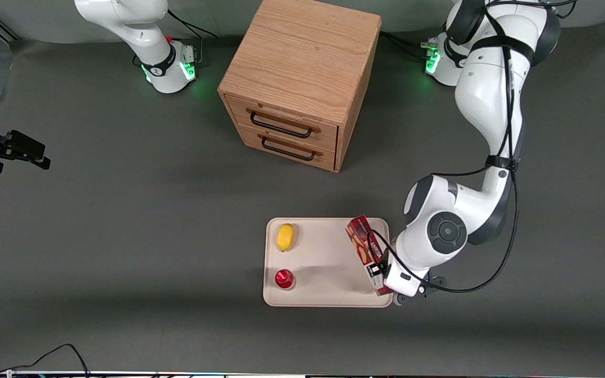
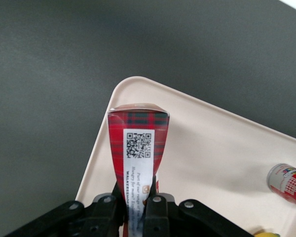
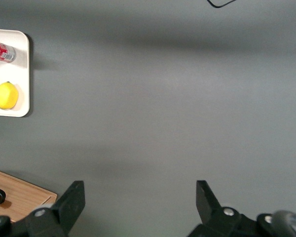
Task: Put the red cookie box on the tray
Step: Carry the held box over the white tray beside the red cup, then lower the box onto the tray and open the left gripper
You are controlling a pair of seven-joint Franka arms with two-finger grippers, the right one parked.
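Left arm's gripper [image 2: 136, 207] clamps the long red tartan cardboard cookie box [image 1: 366, 251], holding it over the flat cream-beige tray's [image 1: 329, 262] working-arm edge.

one box [image 1: 364, 245], one tray [image 1: 323, 299], one lemon [image 1: 285, 237]

Left end effector [image 2: 136, 210] low, fingers [image 2: 158, 212] clamped, elbow bent.

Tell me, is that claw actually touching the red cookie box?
Touching. The left wrist view shows the gripper with both black fingers pressed against the sides of the red cookie box, over the tray.
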